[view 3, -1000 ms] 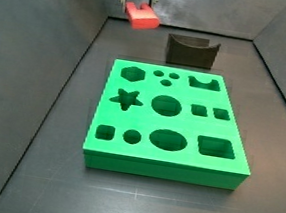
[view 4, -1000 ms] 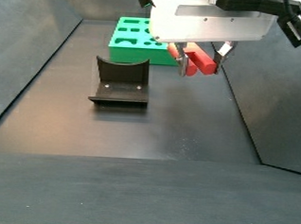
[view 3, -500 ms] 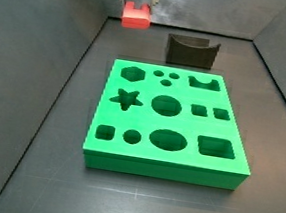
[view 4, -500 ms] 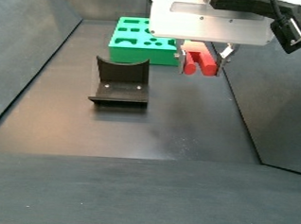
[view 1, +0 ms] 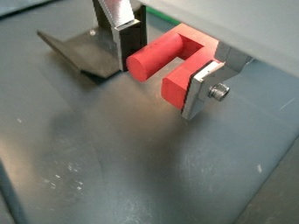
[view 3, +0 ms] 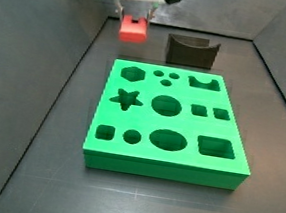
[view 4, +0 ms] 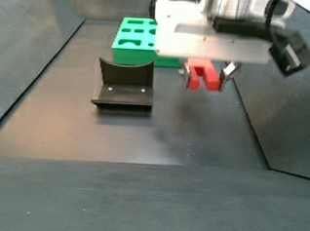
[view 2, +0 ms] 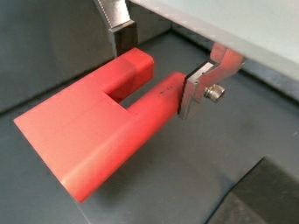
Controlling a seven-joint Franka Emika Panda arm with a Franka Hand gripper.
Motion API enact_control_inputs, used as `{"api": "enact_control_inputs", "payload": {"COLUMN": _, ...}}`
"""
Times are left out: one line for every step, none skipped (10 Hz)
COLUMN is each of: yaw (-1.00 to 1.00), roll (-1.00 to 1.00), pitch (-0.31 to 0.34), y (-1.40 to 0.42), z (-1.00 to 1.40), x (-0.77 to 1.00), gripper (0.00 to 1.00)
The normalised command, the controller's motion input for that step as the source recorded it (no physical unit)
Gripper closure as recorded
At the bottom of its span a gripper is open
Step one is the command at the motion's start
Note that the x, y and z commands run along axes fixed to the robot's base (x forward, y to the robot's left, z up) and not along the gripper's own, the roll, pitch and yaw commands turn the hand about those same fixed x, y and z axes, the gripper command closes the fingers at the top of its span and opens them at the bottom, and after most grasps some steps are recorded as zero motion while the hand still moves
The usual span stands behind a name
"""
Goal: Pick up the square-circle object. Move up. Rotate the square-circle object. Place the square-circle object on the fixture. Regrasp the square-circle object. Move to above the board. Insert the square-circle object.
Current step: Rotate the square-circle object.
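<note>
Red square-circle object (view 1: 173,63) clamped between gripper (view 1: 167,64) fingers (view 1: 205,89), held clear above table, beside fixture (view 4: 122,84); being lowered towards the table.

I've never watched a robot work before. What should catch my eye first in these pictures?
First, the small red square-circle object, clamped between the gripper's silver fingers and held in the air, clear of the dark floor. Next, the bright green board with its cut-out shapes, lying flat on the floor. Beyond the board's far edge in a side view stands the dark fixture, with nothing on it.
</note>
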Motion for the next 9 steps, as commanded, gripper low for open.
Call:
{"api": "enact_control_inputs", "payload": {"yaw": 0.02, "roll": 0.04, "pitch": -0.004, "y": 0.02, "z": -0.9, "x": 0.04, "gripper": 1.0}}
{"api": "enact_control_inputs", "payload": {"yaw": 0.01, "roll": 0.05, "pitch": 0.001, "y": 0.02, "z": -0.76, "x": 0.04, "gripper": 1.0}}
{"api": "enact_control_inputs", "payload": {"yaw": 0.01, "roll": 0.06, "pitch": -0.002, "y": 0.02, "z": -0.57, "x": 0.04, "gripper": 1.0}}
{"api": "enact_control_inputs", "payload": {"yaw": 0.01, "roll": 0.07, "pitch": -0.003, "y": 0.02, "z": -0.48, "x": 0.04, "gripper": 1.0}}
{"api": "enact_control_inputs", "payload": {"yaw": 0.0, "roll": 0.08, "pitch": -0.007, "y": 0.02, "z": -0.31, "x": 0.03, "gripper": 1.0}}
{"api": "enact_control_inputs", "payload": {"yaw": 0.0, "roll": 0.08, "pitch": -0.009, "y": 0.02, "z": -0.18, "x": 0.03, "gripper": 1.0}}
{"api": "enact_control_inputs", "payload": {"yaw": 0.0, "roll": 0.0, "pitch": 0.0, "y": 0.0, "z": 0.0, "x": 0.0, "gripper": 0.0}}
{"api": "enact_control_inputs", "payload": {"yaw": 0.0, "roll": 0.0, "pitch": 0.0, "y": 0.0, "z": 1.0, "x": 0.0, "gripper": 0.0}}
{"api": "enact_control_inputs", "payload": {"yaw": 0.0, "roll": 0.0, "pitch": 0.012, "y": 0.0, "z": 1.0, "x": -0.01, "gripper": 0.0}}
